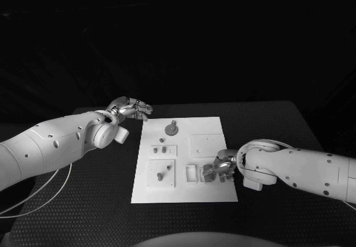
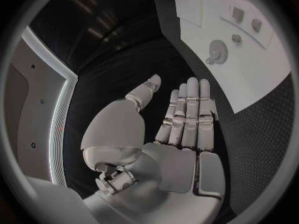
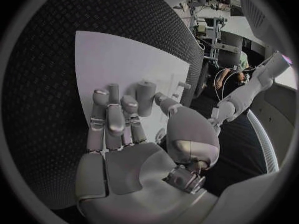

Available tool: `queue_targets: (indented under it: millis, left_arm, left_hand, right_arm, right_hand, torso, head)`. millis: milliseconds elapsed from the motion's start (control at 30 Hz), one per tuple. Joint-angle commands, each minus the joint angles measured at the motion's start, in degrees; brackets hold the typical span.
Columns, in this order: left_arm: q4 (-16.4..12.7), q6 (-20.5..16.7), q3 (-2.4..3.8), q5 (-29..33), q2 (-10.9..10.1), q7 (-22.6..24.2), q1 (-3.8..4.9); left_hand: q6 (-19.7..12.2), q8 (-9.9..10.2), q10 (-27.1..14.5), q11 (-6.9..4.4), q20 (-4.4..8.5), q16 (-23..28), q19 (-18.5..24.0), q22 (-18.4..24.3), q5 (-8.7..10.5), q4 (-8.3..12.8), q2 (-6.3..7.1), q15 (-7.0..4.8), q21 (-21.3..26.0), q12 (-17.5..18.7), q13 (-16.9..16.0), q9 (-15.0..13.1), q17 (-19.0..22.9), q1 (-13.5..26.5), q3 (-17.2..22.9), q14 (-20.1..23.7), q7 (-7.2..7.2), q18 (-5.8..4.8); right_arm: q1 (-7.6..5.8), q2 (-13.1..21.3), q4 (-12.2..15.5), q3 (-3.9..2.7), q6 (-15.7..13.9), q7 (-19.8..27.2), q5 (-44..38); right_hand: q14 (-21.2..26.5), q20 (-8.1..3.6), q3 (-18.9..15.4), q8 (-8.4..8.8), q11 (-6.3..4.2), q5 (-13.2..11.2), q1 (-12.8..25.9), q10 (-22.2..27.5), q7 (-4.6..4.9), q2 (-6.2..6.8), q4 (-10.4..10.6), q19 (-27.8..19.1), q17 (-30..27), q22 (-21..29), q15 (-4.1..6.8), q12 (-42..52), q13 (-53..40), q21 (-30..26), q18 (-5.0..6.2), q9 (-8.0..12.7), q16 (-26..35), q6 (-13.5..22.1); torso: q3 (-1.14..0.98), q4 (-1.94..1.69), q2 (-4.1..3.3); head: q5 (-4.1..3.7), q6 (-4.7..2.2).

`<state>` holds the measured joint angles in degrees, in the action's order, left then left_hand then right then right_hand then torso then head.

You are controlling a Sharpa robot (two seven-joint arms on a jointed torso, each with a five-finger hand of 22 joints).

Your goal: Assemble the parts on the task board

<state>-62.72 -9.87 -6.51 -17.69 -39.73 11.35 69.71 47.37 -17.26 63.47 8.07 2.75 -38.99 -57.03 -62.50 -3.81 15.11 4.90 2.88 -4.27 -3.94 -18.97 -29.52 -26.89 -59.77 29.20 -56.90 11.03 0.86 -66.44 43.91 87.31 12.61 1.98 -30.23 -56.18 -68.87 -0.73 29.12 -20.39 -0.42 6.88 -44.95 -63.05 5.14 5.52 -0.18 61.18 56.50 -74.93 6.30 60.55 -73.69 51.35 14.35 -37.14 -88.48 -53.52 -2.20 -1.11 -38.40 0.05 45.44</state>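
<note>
On the task board point(image 1: 215, 193), right hand point(image 1: 221, 167) fingers are closing on one part point(image 3: 145, 97); left hand point(image 1: 130, 109) released.

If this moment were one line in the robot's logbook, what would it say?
left hand: open, off the task board's far left corner | right hand: over board's near right | gear part: lying on board

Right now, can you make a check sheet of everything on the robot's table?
Surface: black table, dotted texture.
Job's things: white board in the middle; round gear near its far end; small parts in raised frames.
Clutter: nothing seen.
Hands: left hand off the board's far left corner, fingers straight, holding nothing; right hand over the board's near right part, fingers bent down; a hold cannot be told.
Cables: pale cable loops under the left arm.
Surroundings: dark.
</note>
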Motion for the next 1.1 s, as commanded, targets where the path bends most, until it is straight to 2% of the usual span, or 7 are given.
queue_targets:
  millis: [33,167,267,400,567,767,1100]
  left_arm:
    - [-0.15,0.83,0.04,0.37,0.1,0.18,0.03]
    - [-0.14,0.83,0.04,0.37,0.13,0.19,0.03]
    - [-0.13,0.79,0.04,0.37,0.11,0.19,0.03]
    - [-0.15,0.8,0.04,0.37,0.08,0.16,0.03]
    - [-0.15,0.74,0.04,0.37,0.1,0.18,0.03]
    - [-0.17,0.78,0.04,0.37,0.1,0.13,0.04]
    - [-0.21,0.86,0.04,0.37,0.16,-0.01,0.05]
  left_hand:
    - [-0.49,-0.28,-0.16,-0.08,-0.18,0.31,0.11,0.06,0.07,-0.41,-0.06,0.24,0.29,-0.15,0.08,0.1,-0.09,0.47,0.06,-0.14,-0.04,-0.06]
    - [-0.51,-0.28,-0.17,-0.08,-0.18,0.34,0.12,0.07,0.07,-0.46,-0.1,0.24,0.29,-0.15,0.09,0.1,-0.11,0.51,0.06,-0.13,-0.03,-0.06]
    - [-0.51,-0.28,-0.17,-0.08,-0.18,0.34,0.12,0.07,0.07,-0.47,-0.12,0.25,0.28,-0.15,0.09,0.11,-0.12,0.52,0.06,-0.13,-0.03,-0.05]
    - [-0.51,-0.29,-0.17,-0.08,-0.18,0.35,0.12,0.07,0.06,-0.49,-0.15,0.24,0.28,-0.15,0.09,0.11,-0.13,0.53,0.07,-0.13,-0.04,-0.05]
    - [-0.51,-0.29,-0.17,-0.08,-0.17,0.37,0.13,0.07,0.06,-0.5,-0.16,0.24,0.28,-0.15,0.09,0.12,-0.15,0.52,0.09,-0.13,-0.04,-0.04]
    - [-0.51,-0.3,-0.17,-0.09,-0.17,0.38,0.14,0.06,0.05,-0.5,-0.16,0.24,0.28,-0.15,0.09,0.12,-0.18,0.51,0.1,-0.14,-0.04,-0.03]
    - [-0.51,-0.32,-0.16,-0.09,-0.16,0.41,0.15,0.06,0.05,-0.5,-0.14,0.23,0.27,-0.16,0.09,0.13,-0.23,0.48,0.12,-0.15,-0.05,-0.02]
  right_arm:
    - [0.22,-0.3,-0.06,0.11,0.71,0.0,-0.3]
    - [0.22,-0.46,-0.08,0.11,0.27,0.11,-0.71]
    - [0.22,-0.41,-0.11,0.11,-0.67,0.31,-1.25]
    - [0.21,-0.1,0.27,0.11,-1.44,0.52,-1.31]
    - [0.16,0.8,1.86,0.07,-1.35,0.52,-0.29]
    - [-0.79,1.39,3.66,0.03,-2.59,0.73,1.4]
    - [-1.41,-0.26,4.21,0.02,-2.09,0.98,2.87]
  right_hand:
    - [0.44,0.0,-0.15,0.42,0.0,0.05,0.2,0.5,0.75,-0.64,-0.94,-0.38,-0.08,-1.19,0.03,0.26,0.15,0.22,0.65,0.06,-0.21,-0.79]
    - [0.35,0.07,0.01,0.81,-0.03,0.07,0.41,0.58,0.78,-1.26,-3.22,-0.41,-0.03,-1.15,0.02,0.54,0.48,0.35,0.65,-0.1,-0.3,-1.09]
    - [0.19,0.14,0.46,1.03,-0.1,0.05,0.14,0.59,0.72,-3.35,-6.56,-0.38,0.04,-1.15,0.05,0.85,0.78,0.53,0.65,-0.35,-0.41,-1.55]
    - [-0.19,0.33,1.45,1.21,-0.24,0.12,0.02,0.33,0.57,-7.31,-11.76,-0.26,0.21,-1.12,0.12,1.26,1.27,0.75,0.65,-0.72,-0.53,-2.41]
    - [-0.25,0.53,2.07,1.79,-0.31,0.16,2.2,0.0,0.41,-9.54,-13.85,-0.08,-0.27,-1.03,0.21,1.26,2.07,0.75,0.65,-0.52,-0.45,-3.14]
    - [-0.45,0.54,2.35,2.07,-0.37,0.15,3.46,-0.14,0.33,-9.59,-14.27,0.06,-0.2,-1.01,0.26,1.31,2.41,0.73,0.65,-0.3,-0.46,-3.64]
    - [-0.55,0.27,3.75,2.93,-0.52,0.13,7.53,-0.09,0.19,-5.67,-10.91,0.41,-0.4,-0.96,0.43,1.64,3.12,0.47,0.65,0.13,-0.5,-4.42]
  torso:
    - [0.04,0.03,0.02]
    - [0.0,0.01,-0.01]
    - [-0.01,0.03,0.01]
    - [-0.02,0.05,-0.01]
    - [-0.04,0.05,0.0]
    - [-0.02,0.03,-0.02]
    - [-0.02,0.01,-0.06]
  head:
    - [0.05,0.07]
    - [0.11,0.15]
    - [0.14,0.16]
    - [0.18,0.16]
    - [0.24,0.1]
    - [0.23,0.03]
    - [0.32,0.05]
